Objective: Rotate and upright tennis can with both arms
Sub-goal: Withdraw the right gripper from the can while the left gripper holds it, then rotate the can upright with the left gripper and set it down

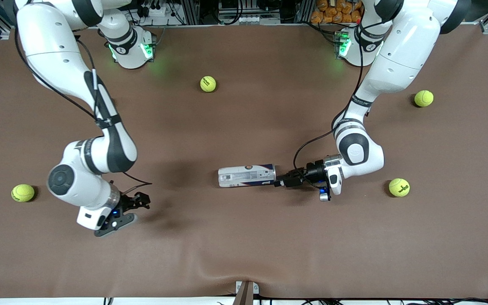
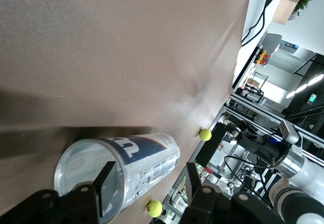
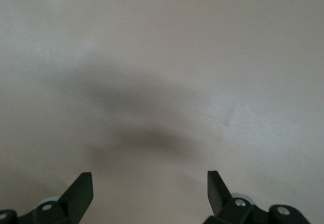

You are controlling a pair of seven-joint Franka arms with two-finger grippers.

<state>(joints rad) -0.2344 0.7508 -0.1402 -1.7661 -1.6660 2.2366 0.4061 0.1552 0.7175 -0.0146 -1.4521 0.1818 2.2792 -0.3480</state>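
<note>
Two arms reach over a brown table point(image 1: 244, 254).

Front view: tennis can point(image 1: 246, 176) lies on its side near mid-table, long axis running from one arm's end toward the other's. Left gripper point(image 1: 278, 183) is at the can's end nearest the left arm's end of the table, fingers at the rim; whether they pinch it can't be told from here. Right gripper point(image 1: 142, 200) hangs well above bare cloth toward the right arm's end, well apart from the can, holding nothing. Four tennis balls around: one point(image 1: 208, 84) farther from the front camera between the bases, one point(image 1: 423, 98) and one point(image 1: 399, 187) toward the left arm's end, one point(image 1: 23, 192) toward the right arm's end.

Left wrist view: can point(image 2: 121, 166) seen end-on, clear open mouth w/ silvery rim toward the camera, navy and white body past it. One finger point(image 2: 107, 186) sits inside the mouth, the other point(image 2: 193, 181) outside the wall, so jaws straddle the rim part-way closed. Two balls point(image 2: 205, 134) point(image 2: 155, 208) show farther off.

Right wrist view: finger tips point(image 3: 81, 191) wide apart, only bare cloth point(image 3: 162, 57) and a soft shadow between them.
</note>
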